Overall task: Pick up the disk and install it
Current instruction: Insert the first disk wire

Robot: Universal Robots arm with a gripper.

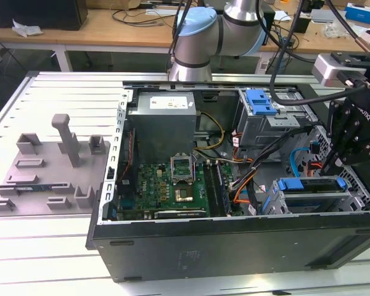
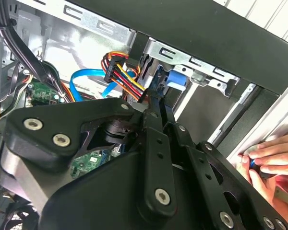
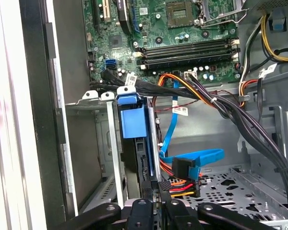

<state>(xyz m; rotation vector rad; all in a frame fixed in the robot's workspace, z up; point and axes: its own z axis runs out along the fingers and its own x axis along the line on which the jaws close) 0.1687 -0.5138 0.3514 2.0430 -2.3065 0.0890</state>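
The disk (image 3: 133, 120) sits edge-on in the drive bay of the open computer case (image 1: 234, 246). The gripper (image 3: 157, 188) jaws are clenched together, tips just beside the disk's blue carrier frame.

Lab: open computer case (image 1: 234, 246), cluttered wooden workbenches (image 1: 105, 28).

Across the near ground of the exterior view, a pale ribbed metal worktop (image 1: 49, 246), evenly and softly lit. Behind it, a long wooden bench (image 1: 111, 31) on white legs (image 1: 63, 58) — strewn with loose cables (image 1: 142, 15), with a black case (image 1: 40, 12) at the exterior view's left and a blue box (image 1: 362, 12) at its right. Beneath the bench, dark floor (image 1: 3, 68).
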